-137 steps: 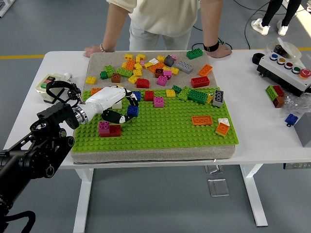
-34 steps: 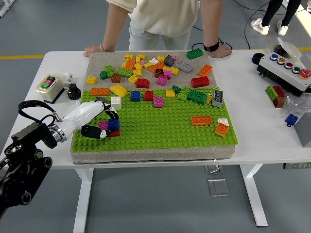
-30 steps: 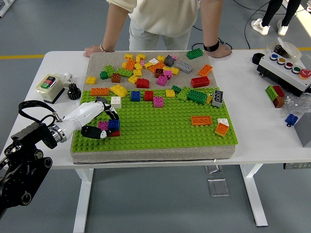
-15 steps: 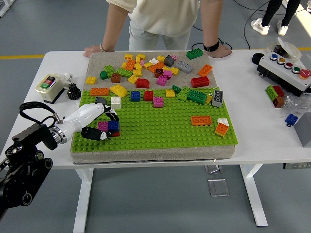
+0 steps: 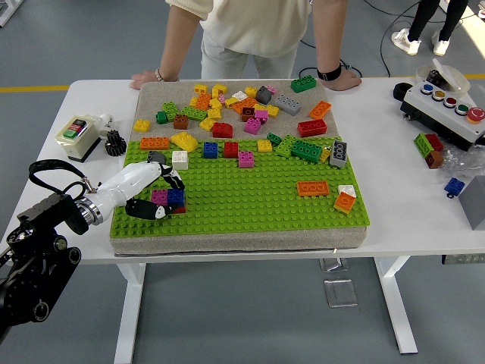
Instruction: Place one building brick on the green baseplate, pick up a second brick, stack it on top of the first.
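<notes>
I see my left hand with fingers curled around the small blue brick, seated on the red brick

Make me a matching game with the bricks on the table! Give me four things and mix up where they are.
Things:
1. blue brick
2. white brick
3. flat orange brick
4. green brick

Places:
A. far on the grey mat, near the person's hand
B. alone, right part of the green baseplate
C. at the left hand's fingertips, on a red brick
D. baseplate's far left, beyond the hand

Pairs: 1-C, 2-D, 3-B, 4-A
</notes>
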Controlling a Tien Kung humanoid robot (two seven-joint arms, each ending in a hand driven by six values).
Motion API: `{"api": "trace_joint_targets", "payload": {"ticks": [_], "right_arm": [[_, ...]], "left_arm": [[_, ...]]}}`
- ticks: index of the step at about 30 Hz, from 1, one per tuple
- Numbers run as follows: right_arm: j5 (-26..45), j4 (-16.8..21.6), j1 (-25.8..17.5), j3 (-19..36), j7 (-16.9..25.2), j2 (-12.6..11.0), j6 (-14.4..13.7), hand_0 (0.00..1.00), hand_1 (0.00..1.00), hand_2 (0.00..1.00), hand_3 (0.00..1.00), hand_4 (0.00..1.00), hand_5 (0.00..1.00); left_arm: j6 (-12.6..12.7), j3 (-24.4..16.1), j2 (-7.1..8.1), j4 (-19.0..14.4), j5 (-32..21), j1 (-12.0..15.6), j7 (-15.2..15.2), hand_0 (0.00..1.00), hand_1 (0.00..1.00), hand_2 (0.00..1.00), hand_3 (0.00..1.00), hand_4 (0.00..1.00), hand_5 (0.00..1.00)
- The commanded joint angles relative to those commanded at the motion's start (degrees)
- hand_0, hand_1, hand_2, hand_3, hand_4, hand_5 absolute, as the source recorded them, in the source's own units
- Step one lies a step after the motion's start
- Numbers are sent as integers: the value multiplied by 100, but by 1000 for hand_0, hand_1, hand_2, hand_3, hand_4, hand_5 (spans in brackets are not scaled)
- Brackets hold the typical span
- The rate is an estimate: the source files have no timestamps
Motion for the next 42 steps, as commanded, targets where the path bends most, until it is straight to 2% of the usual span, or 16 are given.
{"api": "trace_joint_targets", "payload": {"ticks": [34,37,38,42], "right_arm": [[14,0,14,13,-3,2,17,741,658,710,597,921,509],[14,0,8,17,-6,1,22,741,658,710,597,921,509],[14,0,7,19,-6,1,23,741,658,710,597,921,510],[17,0,3,26,-16,0,33,741,658,710,597,921,510]], "left_arm": [[102,-81,-9,12,0,-7,-117,895,715,625,645,877,179],[72,-101,-3,-31,0,7,-141,895,715,625,645,877,179],[60,-107,-1,-49,0,12,-147,906,716,643,680,919,201],[-45,-153,15,-241,0,57,-163,906,716,643,680,919,201]]}}
